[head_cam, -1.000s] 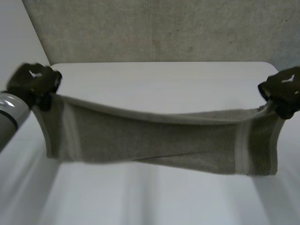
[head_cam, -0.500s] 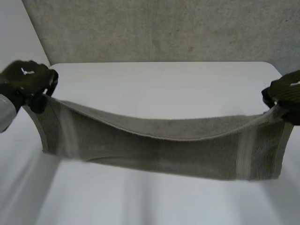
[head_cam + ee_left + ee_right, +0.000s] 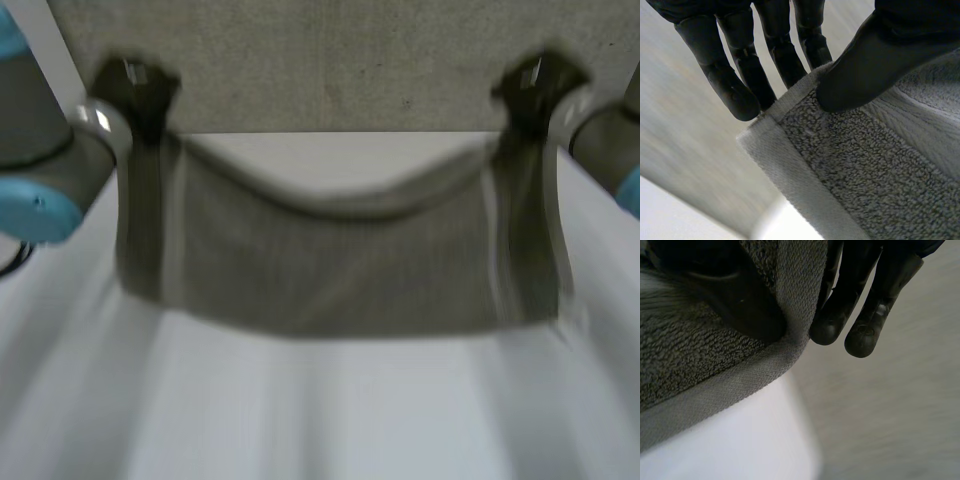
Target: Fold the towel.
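L hand & R hand high over table; towel hangs between them, top edge sagging. Soft, light, limp, grippy pile, so prob. won't slip. Each hand pinches a top corner at the hem, thumb vs fingers: best hold.

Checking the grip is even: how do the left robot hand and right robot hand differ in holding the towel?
Left robot hand pinches the towel at its left upper corner, right robot hand the right one. The left's fingertips end at the hem; the right's reach past it. Both clamp cloth between thumb and straight fingers.
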